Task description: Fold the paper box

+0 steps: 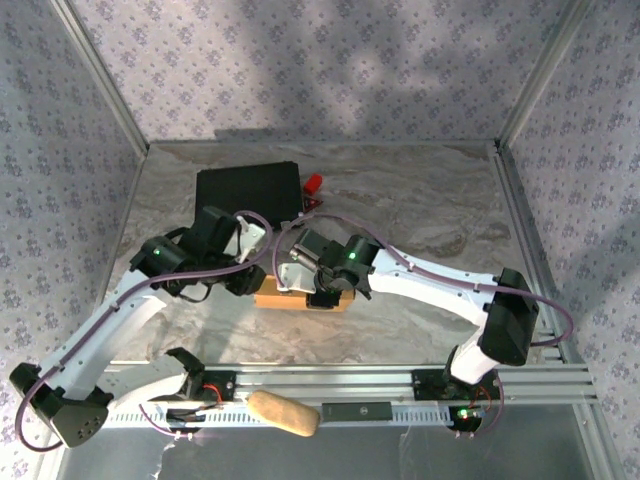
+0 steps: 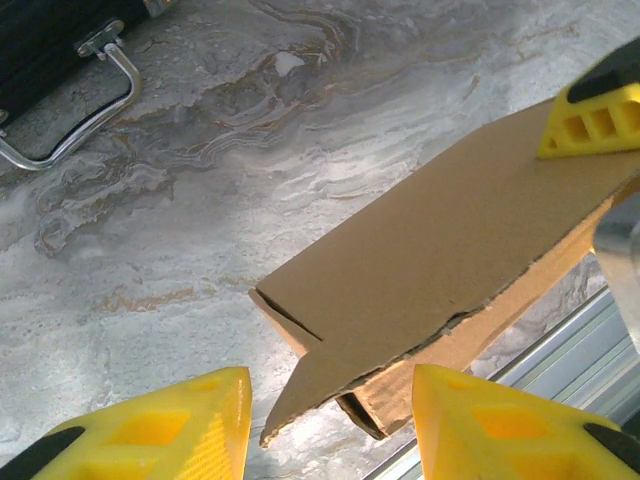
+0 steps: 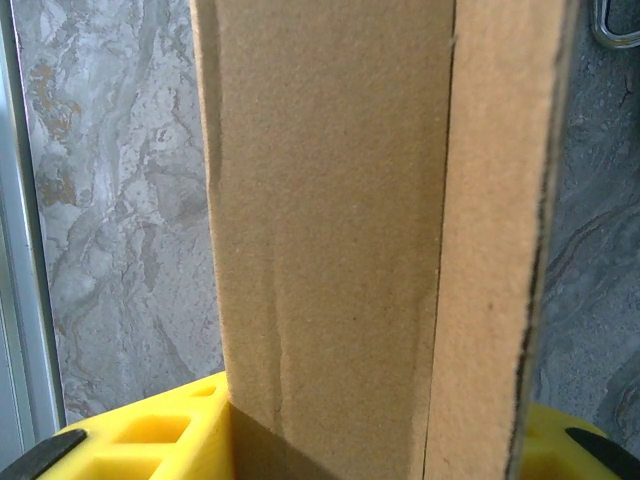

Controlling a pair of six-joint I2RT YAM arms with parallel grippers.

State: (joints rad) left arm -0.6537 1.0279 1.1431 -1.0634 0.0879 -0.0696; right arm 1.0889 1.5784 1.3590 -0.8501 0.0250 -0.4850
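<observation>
The brown paper box (image 1: 290, 298) is held up above the middle of the table's front, between both arms. My right gripper (image 1: 322, 297) holds its right part; in the right wrist view the cardboard (image 3: 330, 250) fills the space between the yellow fingers (image 3: 150, 440). My left gripper (image 1: 242, 284) is at the box's left end. In the left wrist view its jaws (image 2: 330, 390) stand apart around a loose pointed flap corner of the box (image 2: 430, 260), with a gap on either side. A yellow finger (image 2: 590, 120) of the right gripper presses the box's far end.
A black case (image 1: 248, 192) with a metal handle (image 2: 80, 100) lies behind the box, a small red object (image 1: 313, 184) beside it. A tan bread-like lump (image 1: 283, 413) rests on the aluminium rail (image 1: 350, 380) at the near edge. Frame posts and patterned walls enclose the table.
</observation>
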